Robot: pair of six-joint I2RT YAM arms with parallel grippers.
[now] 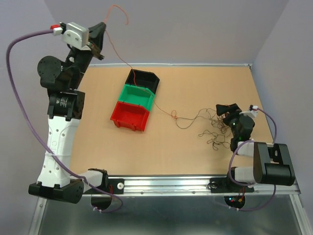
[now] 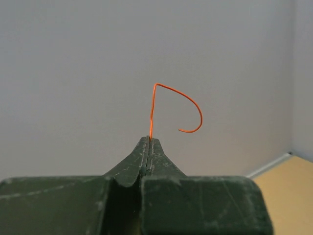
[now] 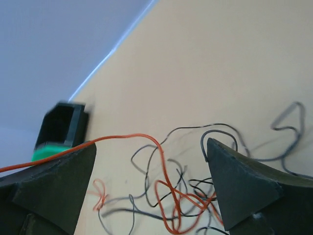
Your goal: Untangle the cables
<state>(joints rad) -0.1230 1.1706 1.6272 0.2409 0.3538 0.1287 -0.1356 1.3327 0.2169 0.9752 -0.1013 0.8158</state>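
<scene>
My left gripper (image 1: 101, 43) is raised high at the back left, shut on a thin orange cable (image 1: 119, 58). In the left wrist view the cable's free end (image 2: 171, 98) curls above the closed gripper (image 2: 148, 140). The cable runs down over the bins to a clump of dark and orange cables (image 1: 211, 126) on the table at the right. My right gripper (image 1: 228, 110) is open just above that clump. In the right wrist view the tangled cables (image 3: 186, 191) lie between the spread fingers (image 3: 234, 181) of the right gripper (image 3: 151, 169).
Three small bins stand in a row left of centre: black (image 1: 142, 80), green (image 1: 138, 96) and red (image 1: 130, 116). The black and green bins (image 3: 58, 129) show in the right wrist view. The wooden table (image 1: 112, 152) ends at a metal rail at the front.
</scene>
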